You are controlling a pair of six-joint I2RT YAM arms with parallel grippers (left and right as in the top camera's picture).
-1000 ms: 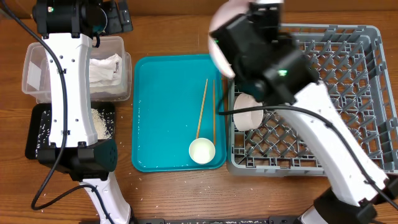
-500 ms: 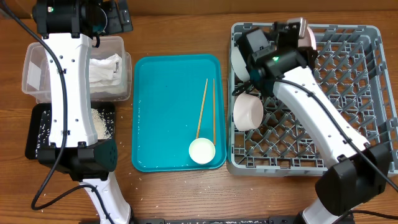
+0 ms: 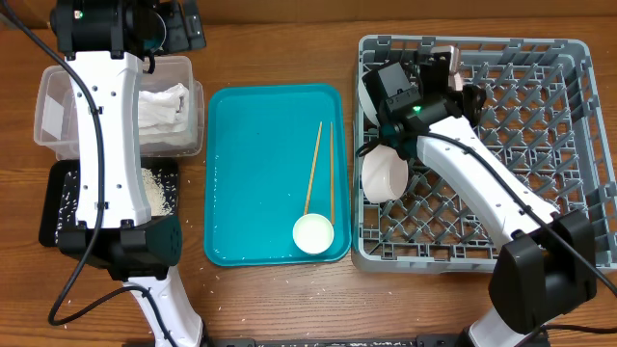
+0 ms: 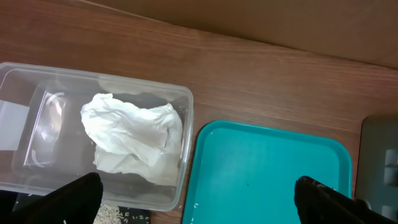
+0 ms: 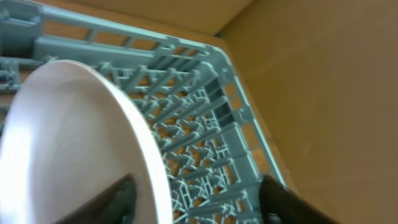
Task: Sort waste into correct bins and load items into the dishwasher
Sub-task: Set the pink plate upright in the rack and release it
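A pale pink plate [image 5: 68, 137] stands on edge in the grey dish rack [image 5: 205, 118], near its back left corner. My right gripper [image 5: 199, 199] is open around the plate's rim, with one finger over its face and the other well clear. Overhead, my right gripper [image 3: 453, 77] is over the dish rack [image 3: 540, 145], where a white bowl [image 3: 384, 173] lies. A small white cup [image 3: 313, 233] and two chopsticks [image 3: 313, 169] lie on the teal tray [image 3: 260, 145]. My left gripper [image 4: 202, 202] is open and empty, above the clear tub [image 4: 37, 124] holding the napkin [image 4: 134, 140].
A shallow black tray [image 3: 58, 212] with rice grains [image 3: 159, 191] sits in front of the clear tub [image 3: 53, 106]. A white plate [image 3: 368, 96] stands at the rack's left wall. My left arm [image 3: 106, 145] reaches over both bins.
My right arm carried the pink plate from above the tray's edge into the rack's back left and opened its jaws off it. The left arm has not moved.
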